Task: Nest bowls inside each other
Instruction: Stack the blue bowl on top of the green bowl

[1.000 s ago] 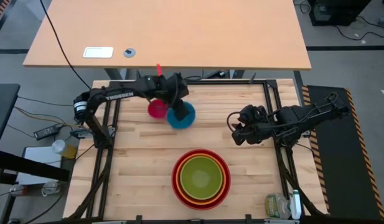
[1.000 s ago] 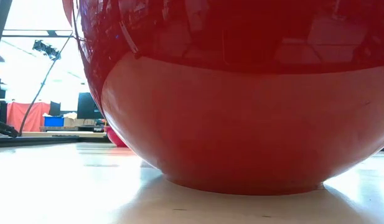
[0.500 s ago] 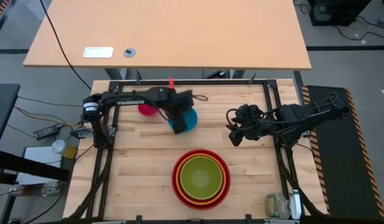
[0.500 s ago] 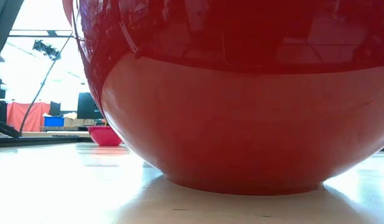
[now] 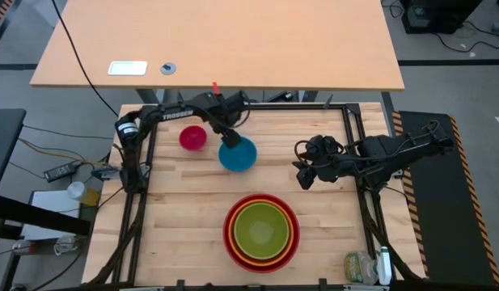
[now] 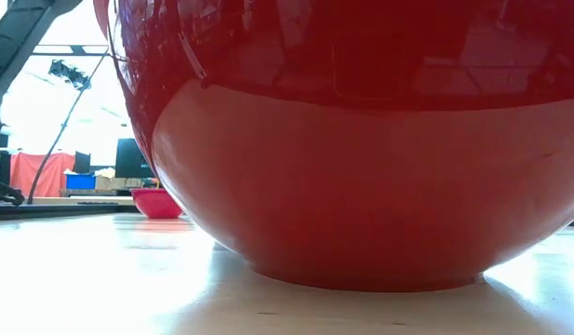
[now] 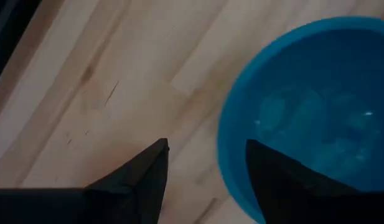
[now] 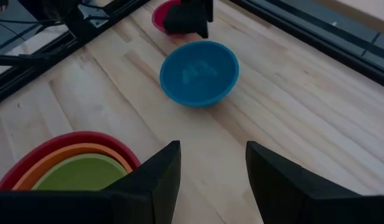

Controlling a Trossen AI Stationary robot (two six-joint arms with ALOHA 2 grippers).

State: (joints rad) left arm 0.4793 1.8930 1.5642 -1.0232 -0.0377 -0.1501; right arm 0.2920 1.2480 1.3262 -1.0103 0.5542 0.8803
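Observation:
The blue bowl (image 5: 238, 154) stands upright on its base on the wooden table, at the far middle. My left gripper (image 5: 227, 137) points down at its far-left rim and is open. In the left wrist view one finger (image 7: 266, 168) is over the bowl's hollow (image 7: 316, 112) and the other (image 7: 151, 168) is outside it; I cannot tell if either touches. The magenta bowl (image 5: 192, 138) sits apart to the left. The yellow-green bowl (image 5: 261, 229) lies in the orange bowl (image 5: 261, 259), inside the red bowl (image 5: 227, 232). My right gripper (image 8: 210, 149) hovers open at the right.
Black frame rails (image 5: 352, 137) run round the table's sides. A bottle and small items (image 5: 366, 267) stand at the near right corner. Bare wood (image 5: 176, 210) lies between the bowls and the near left. In the low view the red bowl (image 6: 361, 186) fills most of the picture.
My left arm has lowered and its gripper has tipped down at the blue bowl's far-left rim. The magenta bowl, close against the blue one a second ago, now sits a little farther toward the table's left, apart from it.

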